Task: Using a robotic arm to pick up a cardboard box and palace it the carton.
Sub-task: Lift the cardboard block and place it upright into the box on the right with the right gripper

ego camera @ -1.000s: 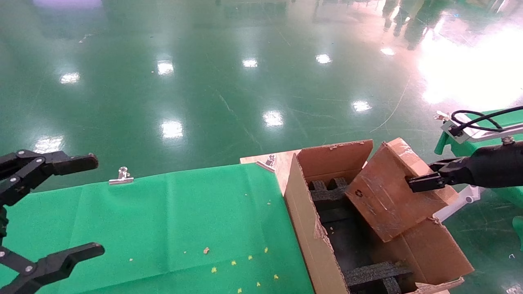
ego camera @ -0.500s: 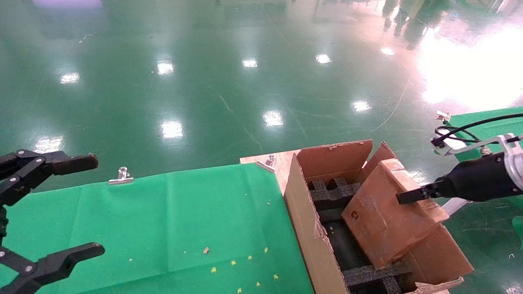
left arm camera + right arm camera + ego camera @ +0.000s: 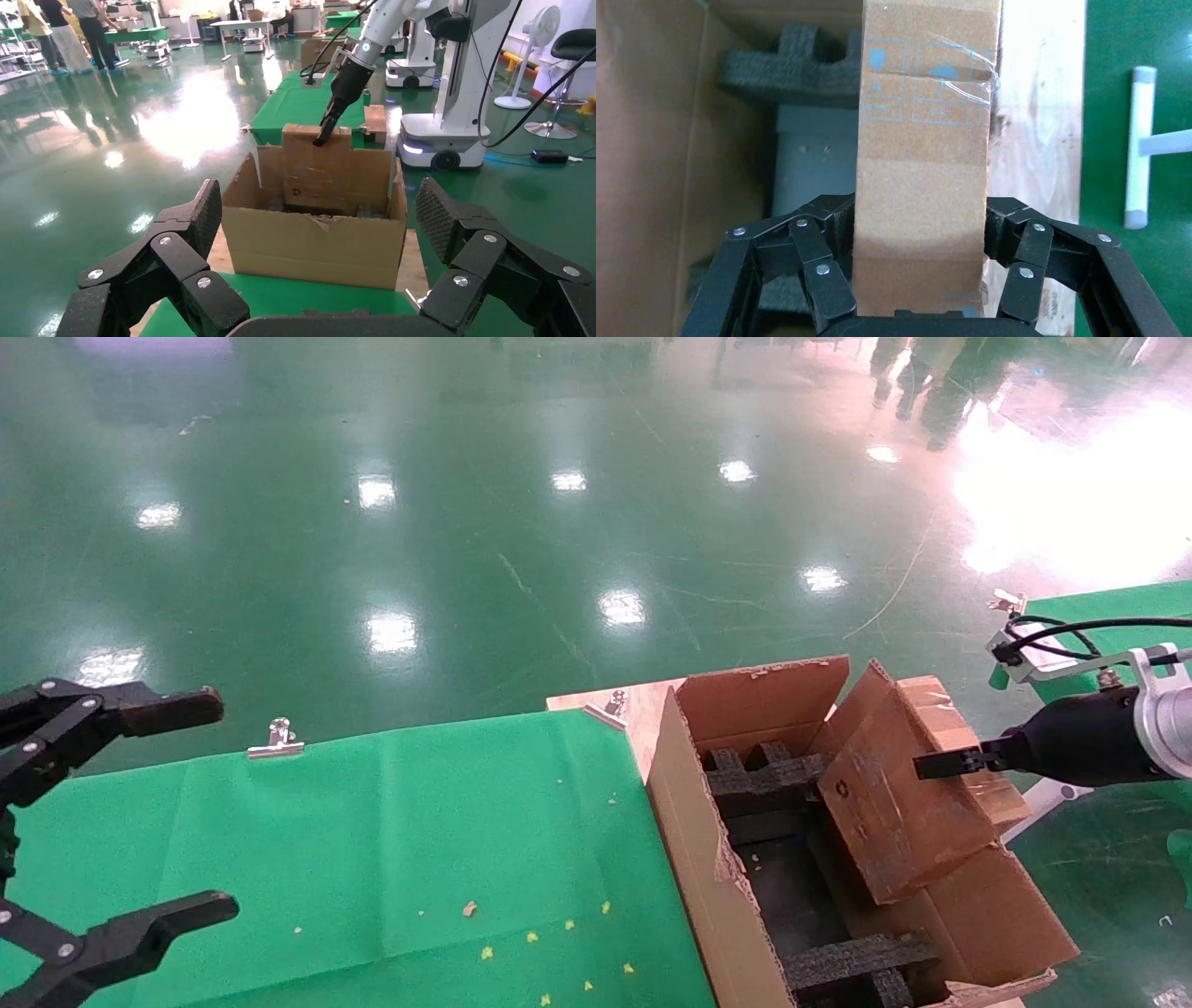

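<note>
Both jaws against cardboard box

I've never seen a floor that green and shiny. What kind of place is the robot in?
Probably a big robot lab or workshop hall: a glossy green floor, another robot base nearby, more worktables and people farther back.

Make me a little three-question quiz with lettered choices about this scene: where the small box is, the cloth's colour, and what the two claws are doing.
1. Where is the cardboard box?
A. on the cloth
B. tilted over the carton
C. on the floor

2. What colour is the table cloth?
A. green
B. red
C. white

3. Which gripper holds something?
A. left
B. right
C. both

Answers: 1 B, it leans over the carton's foam inserts. 2 A, plainly green. 3 B, the right gripper clamps the box; the left gripper is open and empty.
</note>
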Tool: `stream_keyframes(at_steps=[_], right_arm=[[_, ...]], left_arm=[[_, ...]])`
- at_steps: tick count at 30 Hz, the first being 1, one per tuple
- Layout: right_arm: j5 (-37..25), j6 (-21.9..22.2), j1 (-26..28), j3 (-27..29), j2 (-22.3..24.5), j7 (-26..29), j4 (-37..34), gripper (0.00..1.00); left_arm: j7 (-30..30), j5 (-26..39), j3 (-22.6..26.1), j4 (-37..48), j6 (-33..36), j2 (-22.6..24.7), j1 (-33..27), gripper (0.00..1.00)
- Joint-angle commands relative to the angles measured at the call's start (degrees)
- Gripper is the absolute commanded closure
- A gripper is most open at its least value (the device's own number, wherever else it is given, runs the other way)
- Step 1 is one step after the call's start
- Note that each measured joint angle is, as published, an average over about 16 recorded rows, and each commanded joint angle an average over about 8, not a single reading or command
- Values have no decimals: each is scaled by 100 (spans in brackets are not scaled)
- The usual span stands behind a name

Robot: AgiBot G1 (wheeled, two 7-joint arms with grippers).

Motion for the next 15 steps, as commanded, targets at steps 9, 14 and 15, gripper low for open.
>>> stream_keyframes(at_steps=[9, 14, 15], right_arm=[[-1211, 1243, 62, -415, 251, 1536, 1204, 100], [-1782, 1472, 99, -604, 226, 2239, 1602, 100], [-1877, 1494, 103, -636, 219, 2347, 1662, 100]], left_arm=[[0, 0, 0, 0, 0, 0, 0, 0], [0, -1, 1, 0, 0, 0, 0, 0], [0, -1, 1, 0, 0, 0, 0, 0]])
